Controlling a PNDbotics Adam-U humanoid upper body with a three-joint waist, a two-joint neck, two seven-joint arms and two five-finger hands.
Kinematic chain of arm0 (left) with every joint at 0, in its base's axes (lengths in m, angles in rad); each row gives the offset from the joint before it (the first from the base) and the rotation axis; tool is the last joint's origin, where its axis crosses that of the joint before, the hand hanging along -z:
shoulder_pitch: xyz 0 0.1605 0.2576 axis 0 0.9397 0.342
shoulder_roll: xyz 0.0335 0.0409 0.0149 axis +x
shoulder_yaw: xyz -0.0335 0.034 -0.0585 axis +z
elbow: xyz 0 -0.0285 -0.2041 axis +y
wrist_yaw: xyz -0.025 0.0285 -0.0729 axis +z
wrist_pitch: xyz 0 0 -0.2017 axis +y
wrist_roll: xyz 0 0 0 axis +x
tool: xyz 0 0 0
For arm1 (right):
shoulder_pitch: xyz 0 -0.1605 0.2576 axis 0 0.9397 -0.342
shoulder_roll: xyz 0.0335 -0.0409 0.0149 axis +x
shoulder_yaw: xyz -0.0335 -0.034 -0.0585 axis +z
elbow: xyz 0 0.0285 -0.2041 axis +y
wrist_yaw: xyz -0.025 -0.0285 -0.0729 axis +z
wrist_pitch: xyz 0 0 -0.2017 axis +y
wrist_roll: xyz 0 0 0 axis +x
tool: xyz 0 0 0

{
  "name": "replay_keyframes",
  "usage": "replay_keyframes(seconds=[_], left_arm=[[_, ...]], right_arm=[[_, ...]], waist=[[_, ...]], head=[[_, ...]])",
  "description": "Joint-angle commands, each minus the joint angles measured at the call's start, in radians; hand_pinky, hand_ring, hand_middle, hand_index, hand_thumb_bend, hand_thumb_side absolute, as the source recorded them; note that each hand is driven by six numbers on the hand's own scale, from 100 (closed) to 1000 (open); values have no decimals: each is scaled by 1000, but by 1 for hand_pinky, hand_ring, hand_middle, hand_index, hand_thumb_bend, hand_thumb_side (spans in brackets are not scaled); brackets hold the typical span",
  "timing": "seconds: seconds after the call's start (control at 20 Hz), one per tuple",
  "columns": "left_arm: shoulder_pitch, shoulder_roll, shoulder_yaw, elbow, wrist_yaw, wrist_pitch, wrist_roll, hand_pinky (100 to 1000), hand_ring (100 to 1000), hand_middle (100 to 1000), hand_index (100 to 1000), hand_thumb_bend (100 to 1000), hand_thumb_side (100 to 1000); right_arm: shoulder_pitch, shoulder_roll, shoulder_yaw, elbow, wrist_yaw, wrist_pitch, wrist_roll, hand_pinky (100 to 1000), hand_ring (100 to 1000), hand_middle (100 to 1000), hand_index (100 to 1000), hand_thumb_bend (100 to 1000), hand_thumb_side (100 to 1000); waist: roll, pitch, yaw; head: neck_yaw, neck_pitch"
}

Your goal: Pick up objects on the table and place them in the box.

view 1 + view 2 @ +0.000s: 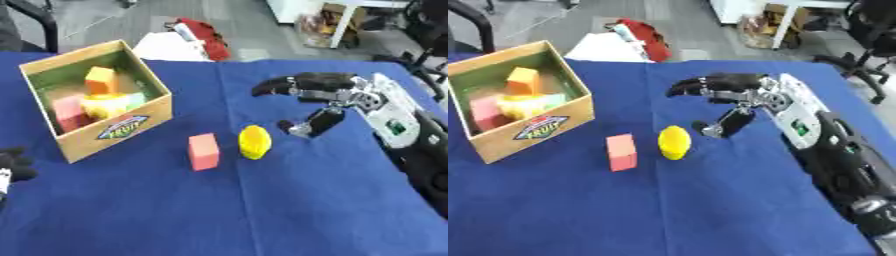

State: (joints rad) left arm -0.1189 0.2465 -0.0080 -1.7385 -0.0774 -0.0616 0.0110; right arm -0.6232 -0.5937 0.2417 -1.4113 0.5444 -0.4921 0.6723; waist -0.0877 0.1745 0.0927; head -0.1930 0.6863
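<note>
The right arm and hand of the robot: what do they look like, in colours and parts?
The right hand has black fingers and a black thumb with silver joints. Behind it sits a silver-white wrist block bearing a small green patch, then a bulky black forearm. Of the left hand only black fingers show at the view's left edge.

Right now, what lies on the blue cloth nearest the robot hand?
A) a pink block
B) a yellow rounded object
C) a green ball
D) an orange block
B: the yellow rounded object lies just left of the open right robot hand; the pink block sits farther left.
</note>
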Motion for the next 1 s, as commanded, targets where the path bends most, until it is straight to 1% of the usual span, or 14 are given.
replay_keyframes(seconds=[0.05,0.2,0.35,0.7,0.75,0.85,0.9,0.95,1.0], left_arm=[[-6,16,5,-13,-1,-2,3,691,571,585,767,100,749],[-6,16,5,-12,-1,-2,3,691,571,586,767,100,750],[-9,15,3,-13,0,-3,0,690,571,586,767,100,748],[-11,15,3,-13,-1,-2,1,690,571,586,767,100,749],[-11,15,3,-13,-1,-2,1,690,571,586,767,100,749],[-11,14,3,-11,-1,-2,0,690,571,586,767,100,749],[-11,14,3,-11,-1,-2,0,690,571,587,767,100,749],[-12,14,3,-11,-1,-2,0,690,571,587,767,100,749],[-12,14,3,-11,-1,-3,1,690,571,587,767,100,748]], right_arm=[[-13,-10,13,-2,37,-80,83,878,945,966,1000,100,100],[-25,12,39,19,83,-106,91,876,948,963,1000,100,107],[-39,39,60,64,138,-129,89,873,945,955,1000,100,114],[-57,76,72,157,297,-175,36,858,926,911,1000,100,144],[-57,78,71,165,320,-181,28,844,902,865,985,100,153],[-55,82,67,181,362,-191,1,823,868,804,942,100,159],[-54,84,65,189,379,-195,-17,809,845,756,909,100,163],[-53,85,58,194,394,-195,-46,786,805,657,821,100,165],[-52,86,51,196,406,-194,-80,773,781,600,758,100,164]], waist=[[10,-28,2],[11,-28,5],[12,-26,8],[12,-23,17],[12,-23,17],[12,-24,17],[12,-24,17],[12,-24,17],[12,-24,18]], head=[[-1,3],[-4,4],[-4,3],[-4,0],[-4,0],[-4,0],[-4,0],[-3,-1],[-2,-1]])
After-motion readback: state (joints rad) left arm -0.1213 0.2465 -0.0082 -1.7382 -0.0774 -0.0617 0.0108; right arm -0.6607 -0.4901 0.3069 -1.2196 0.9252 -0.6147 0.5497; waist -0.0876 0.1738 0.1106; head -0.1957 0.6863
